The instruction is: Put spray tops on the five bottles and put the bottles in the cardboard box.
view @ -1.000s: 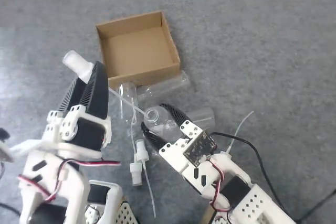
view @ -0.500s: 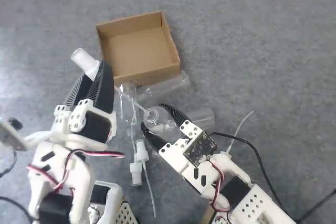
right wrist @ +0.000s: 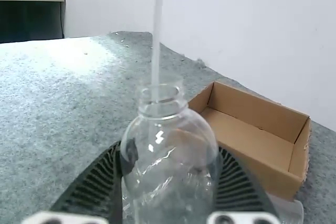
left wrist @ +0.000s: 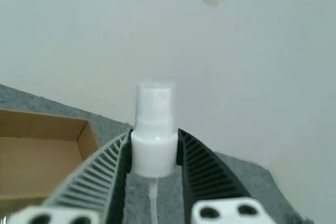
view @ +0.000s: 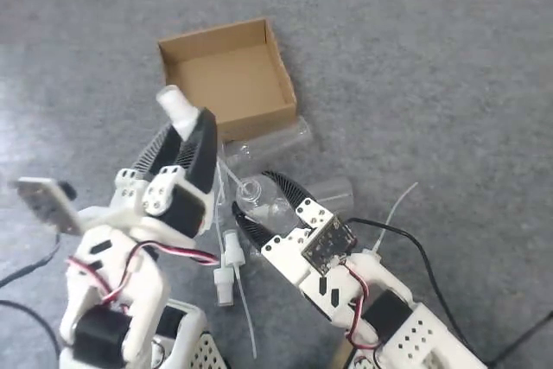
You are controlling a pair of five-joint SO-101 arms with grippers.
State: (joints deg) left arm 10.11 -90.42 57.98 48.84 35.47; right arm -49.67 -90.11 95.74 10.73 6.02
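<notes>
While my left gripper (view: 192,124) pinches a white spray top (view: 177,108) tight, my right gripper (view: 255,194) grips a clear bottle (view: 252,187).
The bottle stands upright, my right jaws closed against its sides, and the top's thin tube reaches down to its open neck (the white head sits well above it). The cardboard box (view: 259,118) rests on the grey table (view: 432,84) beyond, with more bottles (view: 276,137) lying just beside it. Another spray top (view: 229,265) lies between my arms.
</notes>
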